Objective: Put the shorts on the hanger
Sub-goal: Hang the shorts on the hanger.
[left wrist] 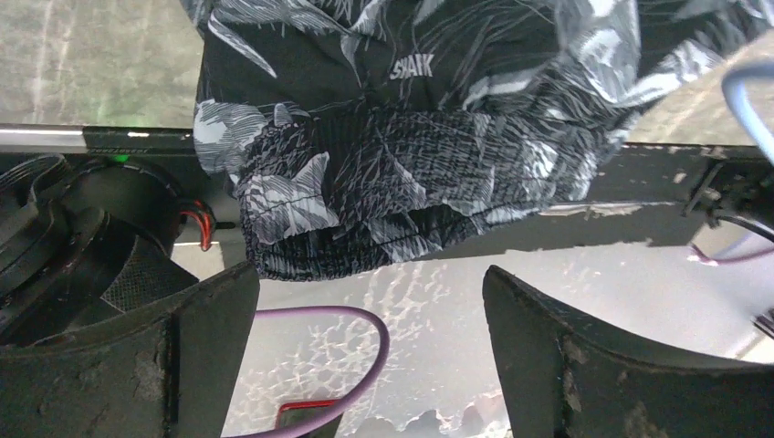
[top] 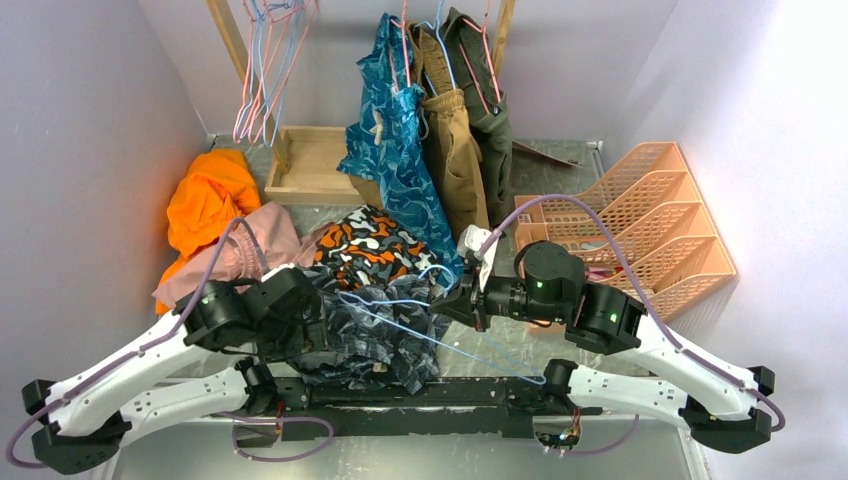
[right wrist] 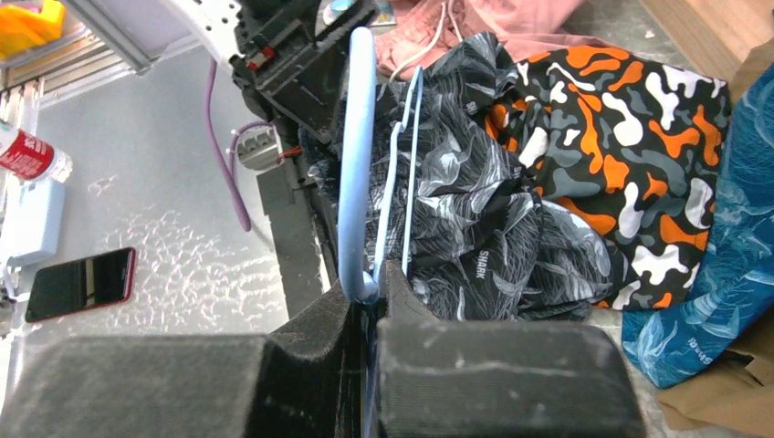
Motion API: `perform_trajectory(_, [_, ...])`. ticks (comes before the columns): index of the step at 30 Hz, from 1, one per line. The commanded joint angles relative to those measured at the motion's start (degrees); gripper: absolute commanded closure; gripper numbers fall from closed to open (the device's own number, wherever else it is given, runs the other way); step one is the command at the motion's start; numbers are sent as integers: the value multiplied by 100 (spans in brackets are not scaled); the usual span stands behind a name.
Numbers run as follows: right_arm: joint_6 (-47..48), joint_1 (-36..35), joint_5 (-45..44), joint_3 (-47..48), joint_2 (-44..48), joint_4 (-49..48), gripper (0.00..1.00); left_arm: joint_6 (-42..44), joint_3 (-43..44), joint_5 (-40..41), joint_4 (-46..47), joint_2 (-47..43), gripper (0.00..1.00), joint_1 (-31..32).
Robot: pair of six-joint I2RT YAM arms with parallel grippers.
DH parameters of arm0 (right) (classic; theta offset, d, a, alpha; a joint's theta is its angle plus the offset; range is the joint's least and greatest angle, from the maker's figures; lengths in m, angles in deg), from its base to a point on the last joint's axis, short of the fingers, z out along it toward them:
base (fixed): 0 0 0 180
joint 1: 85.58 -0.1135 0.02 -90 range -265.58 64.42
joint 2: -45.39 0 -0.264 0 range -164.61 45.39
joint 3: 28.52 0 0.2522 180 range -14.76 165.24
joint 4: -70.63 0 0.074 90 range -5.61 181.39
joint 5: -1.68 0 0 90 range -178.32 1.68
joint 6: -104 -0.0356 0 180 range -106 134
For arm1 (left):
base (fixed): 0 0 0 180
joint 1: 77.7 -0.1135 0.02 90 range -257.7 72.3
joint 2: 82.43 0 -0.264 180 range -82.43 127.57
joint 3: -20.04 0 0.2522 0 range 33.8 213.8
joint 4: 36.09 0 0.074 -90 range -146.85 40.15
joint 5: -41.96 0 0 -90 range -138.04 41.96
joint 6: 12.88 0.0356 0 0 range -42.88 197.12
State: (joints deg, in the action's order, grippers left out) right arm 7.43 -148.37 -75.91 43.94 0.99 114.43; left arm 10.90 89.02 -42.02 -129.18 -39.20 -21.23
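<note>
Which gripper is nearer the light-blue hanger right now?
Right. The right gripper is shut on the hanger; the left gripper stands open at the waistband of the shorts, not touching the hanger.

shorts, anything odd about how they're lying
Yes. The shorts are bunched in a heap, not spread flat, and their waistband drapes over the arms' base rail. The hanger is held skewed above them, pinched by the right gripper.

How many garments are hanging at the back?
3: a blue patterned garment on the left, a tan garment in the middle, a dark green garment on the right. Others may be hidden behind them.
</note>
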Motion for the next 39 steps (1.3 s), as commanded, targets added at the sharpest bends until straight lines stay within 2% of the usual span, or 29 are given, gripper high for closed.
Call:
perform_trajectory(1, [112,9,323,-88,61,31,100,19,57,276,-109,163,4,22])
perform_trajectory(8, [220,12,387,-95,75,41,100,299,327,490,-118,466,0,22])
perform_trajectory(14, [314,6,418,-59,95,243,100,606,49,716,-118,803,0,1])
perform_trajectory(19, [321,5,161,72,256,424,100,748,-273,750,-102,910,11,-4])
perform_trajectory(24, [373,11,-23,179,345,472,100,991,-306,569,-99,819,14,-2])
perform_trajectory(26, [404,5,-4,227,311,511,100,1037,-374,495,-94,784,23,-4])
perform_trajectory(28, [421,7,27,278,269,536,100,1049,-497,439,-91,775,36,-5])
perform_trajectory(31, [444,9,46,343,263,543,100,1087,-647,343,-91,765,42,-4])
perform_trajectory(32, [443,12,44,363,261,546,100,1105,-641,313,-91,760,41,-4])
perform_trajectory(36, [445,11,60,384,239,561,100,1230,-509,243,-100,735,24,-6])
perform_trajectory(39, [455,11,43,381,249,568,100,1366,-475,121,-100,804,18,-4])
